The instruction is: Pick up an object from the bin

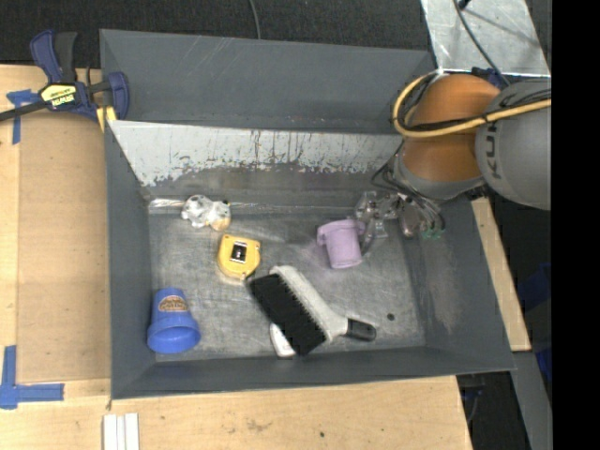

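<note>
My gripper (pixel 394 219) hangs at the right back of the bin, open, with nothing between its fingers. Its left finger (pixel 371 217) is just right of a small lilac cup (pixel 339 244), close to the cup's rim; whether they touch I cannot tell. A black brush with a white back (pixel 292 311) lies in front of the cup, slanting toward the bin's front wall.
A yellow tape measure (pixel 237 256) lies left of centre. A white and yellowish crumpled thing (pixel 205 212) sits at the back left, and a blue cap-shaped piece (pixel 172 323) at the front left. The arm with its orange cover comes in over the right rim.
</note>
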Action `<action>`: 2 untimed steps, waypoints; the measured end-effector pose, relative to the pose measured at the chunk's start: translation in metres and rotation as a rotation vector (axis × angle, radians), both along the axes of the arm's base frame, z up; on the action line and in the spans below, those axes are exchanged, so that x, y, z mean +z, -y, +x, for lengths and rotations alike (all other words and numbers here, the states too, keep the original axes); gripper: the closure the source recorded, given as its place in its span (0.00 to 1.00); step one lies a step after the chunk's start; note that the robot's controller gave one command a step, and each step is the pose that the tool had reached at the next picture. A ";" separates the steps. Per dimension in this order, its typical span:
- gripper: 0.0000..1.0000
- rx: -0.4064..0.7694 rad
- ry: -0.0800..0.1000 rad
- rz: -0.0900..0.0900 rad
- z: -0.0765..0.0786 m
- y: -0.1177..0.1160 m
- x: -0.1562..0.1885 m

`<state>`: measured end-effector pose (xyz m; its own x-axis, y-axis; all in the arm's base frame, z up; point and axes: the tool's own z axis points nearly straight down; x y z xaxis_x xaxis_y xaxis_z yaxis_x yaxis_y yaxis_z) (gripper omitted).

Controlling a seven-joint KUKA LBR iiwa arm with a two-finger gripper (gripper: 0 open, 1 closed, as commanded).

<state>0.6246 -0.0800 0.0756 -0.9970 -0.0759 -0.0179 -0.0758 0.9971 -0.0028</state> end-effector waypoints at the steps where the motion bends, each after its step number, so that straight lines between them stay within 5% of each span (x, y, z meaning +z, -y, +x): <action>1: 1.00 0.002 -0.021 0.002 -0.006 -0.001 0.045; 2: 1.00 0.010 -0.014 0.001 -0.017 0.004 0.141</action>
